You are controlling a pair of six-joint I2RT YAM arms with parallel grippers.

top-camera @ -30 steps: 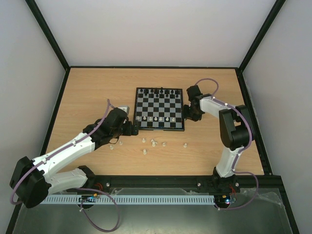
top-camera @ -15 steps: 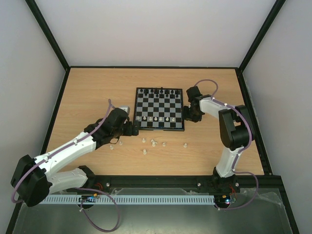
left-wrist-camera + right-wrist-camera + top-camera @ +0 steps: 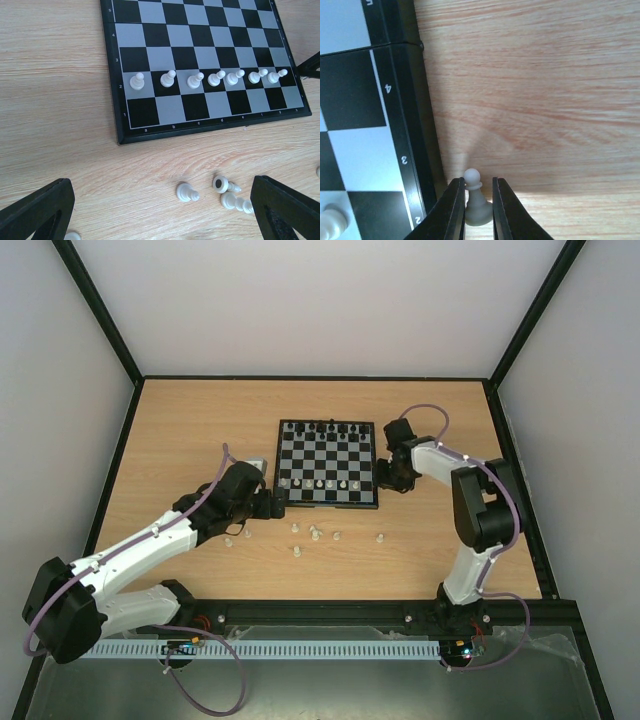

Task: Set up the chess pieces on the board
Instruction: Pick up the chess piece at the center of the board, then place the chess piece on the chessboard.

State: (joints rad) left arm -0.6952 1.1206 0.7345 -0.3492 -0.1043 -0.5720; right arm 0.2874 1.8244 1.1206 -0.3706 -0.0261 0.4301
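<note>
Seven white pawns point(image 3: 215, 78) line the board point(image 3: 200, 50); my right end effector point(image 3: 476, 183) grips the eighth pawn point(image 3: 476, 211), my left end effector point(image 3: 160, 197) gapes over loose pieces point(image 3: 187, 192) on the desk point(image 3: 50, 125).

Checked board point(image 3: 167, 109) — black and grey; chess pieces point(image 3: 137, 80) white and black; table point(image 3: 50, 100) woodgrain.

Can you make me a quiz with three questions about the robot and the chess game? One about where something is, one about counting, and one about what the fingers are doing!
1. Where is the pawn between the right fingers?
A) mid-board
B) over the table beside the board
C) on an arm

2. How many white pawns are lined up on the board?
A) seven
B) three
C) twelve

3. The left fingers are:
A) gripping a pawn
B) pressing the board
C) wide open, empty

Answers: B, it is held over wood by the rim. A, the left wrist view shows seven. C, nothing sits between them.
</note>
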